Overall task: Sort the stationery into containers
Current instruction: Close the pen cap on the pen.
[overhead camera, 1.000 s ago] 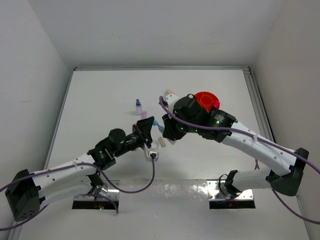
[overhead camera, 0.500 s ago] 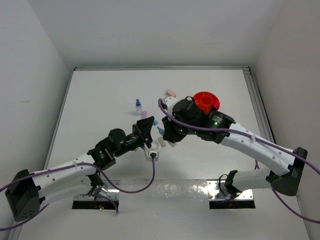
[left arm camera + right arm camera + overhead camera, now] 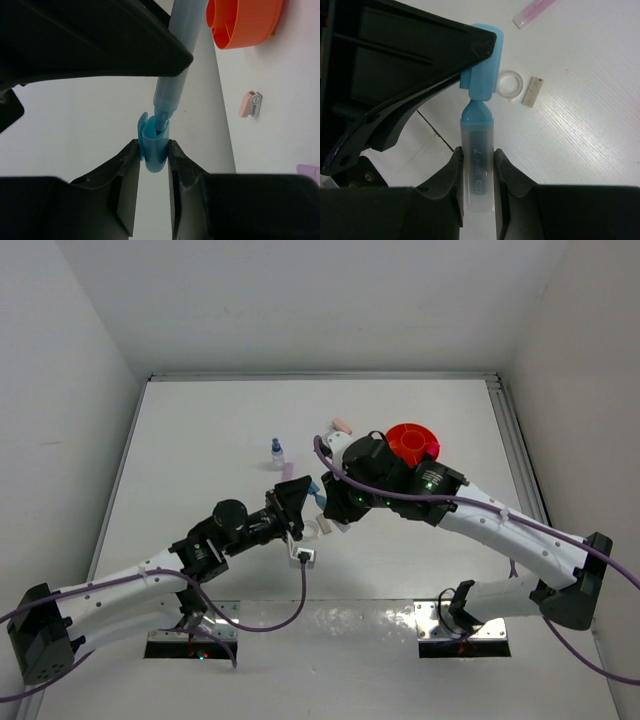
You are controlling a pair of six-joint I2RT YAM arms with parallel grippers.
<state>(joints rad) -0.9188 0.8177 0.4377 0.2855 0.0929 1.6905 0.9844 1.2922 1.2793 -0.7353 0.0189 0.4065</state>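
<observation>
Your left gripper (image 3: 152,147) is pinched narrow on the blue cap (image 3: 153,157). Your right gripper (image 3: 477,154) is clamped on the light blue highlighter (image 3: 477,182), whose tip meets the cap's mouth. Both are held above mid-table, to the near left of the orange tub (image 3: 413,441). The tape ring (image 3: 511,84) and the beige eraser (image 3: 532,91) lie just beside each other on the table below.

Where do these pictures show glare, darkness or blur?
Top view: glare streaks the table along its near edge. Left wrist view: the left tool is underexposed black against bright white. Right wrist view: sharp, lettering on the light blue tube visible.
</observation>
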